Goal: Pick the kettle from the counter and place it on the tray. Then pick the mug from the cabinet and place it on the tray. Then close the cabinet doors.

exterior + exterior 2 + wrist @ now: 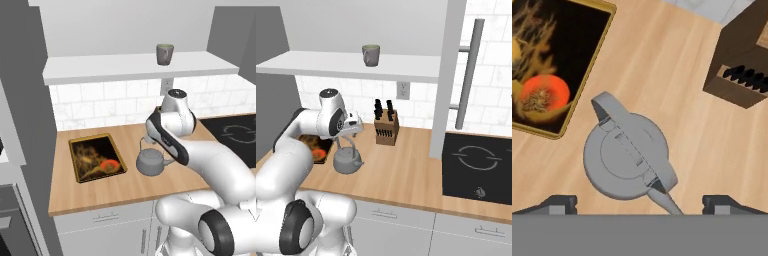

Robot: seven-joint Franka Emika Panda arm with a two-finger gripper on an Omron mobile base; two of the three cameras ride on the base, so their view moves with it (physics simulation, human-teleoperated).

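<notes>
One kettle [628, 156], squat grey metal with a thin arched handle, on the table [125, 187] beside one gold-rimmed tray [96, 157], one mug [164, 54] on the cabinet shelf, we see our tool [640, 202] spread apart above the kettle

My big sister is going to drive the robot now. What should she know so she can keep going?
Gripper: open, holding nothing, right above the kettle.
Kettle: upright on the counter, just beside the tray, not on it.
Tray: on the counter, nothing placed on it yet.
Mug: on the cabinet shelf.
Cabinet doors: open; one stands out beside the stovetop.
Knife block: on the counter near the kettle, so mind it.
Done: nothing placed yet.
Left: grab the kettle and put it on the tray, move the mug to the tray, shut both doors.
</notes>
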